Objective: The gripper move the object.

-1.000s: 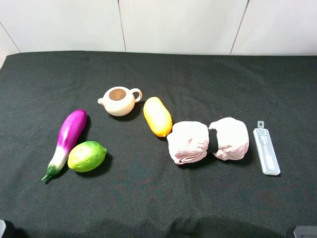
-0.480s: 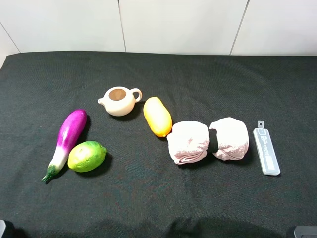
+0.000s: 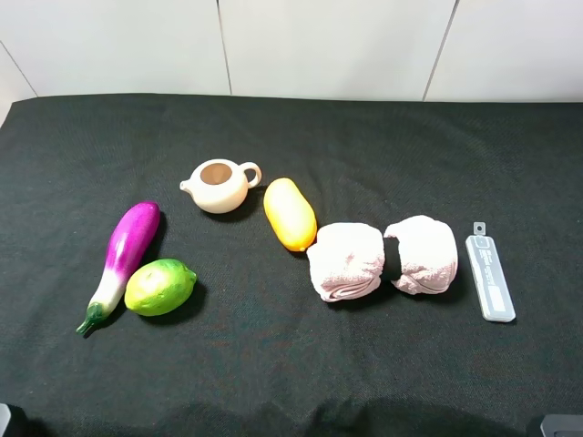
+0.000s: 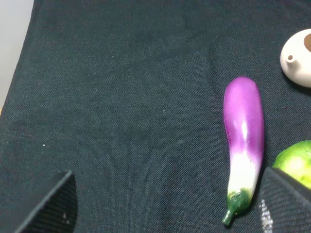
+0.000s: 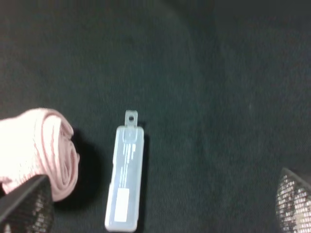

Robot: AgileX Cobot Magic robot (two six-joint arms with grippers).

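The mango (image 3: 290, 214) lies on the black cloth (image 3: 273, 364) near the middle. The cream teapot (image 3: 219, 185) sits just beside it at 10 o'clock, and a rolled pink towel (image 3: 345, 261) touches it at 4 o'clock. A second pink towel (image 3: 422, 254) and a clear plastic case (image 3: 490, 277) lie farther toward 3 o'clock. The purple eggplant (image 3: 123, 259) and green lime (image 3: 160, 286) lie touching, well off at 8 o'clock. My left gripper (image 4: 165, 204) hangs spread wide, holding nothing. My right gripper (image 5: 160, 206) hangs spread wide too, short of the case.
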